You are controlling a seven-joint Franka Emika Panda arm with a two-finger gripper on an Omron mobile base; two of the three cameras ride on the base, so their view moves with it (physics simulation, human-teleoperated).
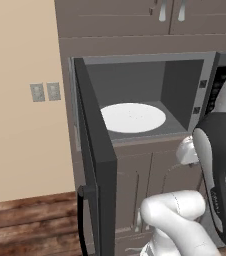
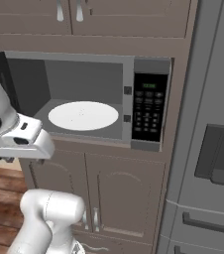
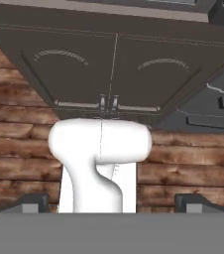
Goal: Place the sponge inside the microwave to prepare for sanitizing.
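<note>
Nearest, the end effector [image 3: 112, 203] points down at the wood floor [image 3: 15, 149], fingers spread wide, holding nothing. Above and beyond it the microwave [image 2: 84, 99] stands open, turntable [image 2: 83, 115] bare. No sponge visible, so its axis can't be told; likely light, soft, best pinched across flat faces.

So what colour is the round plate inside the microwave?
White. The turntable shows best in the right base view.

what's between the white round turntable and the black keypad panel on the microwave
In the right base view, the grey upright frame with two dark slots separates white turntable from black keypad panel.
</note>
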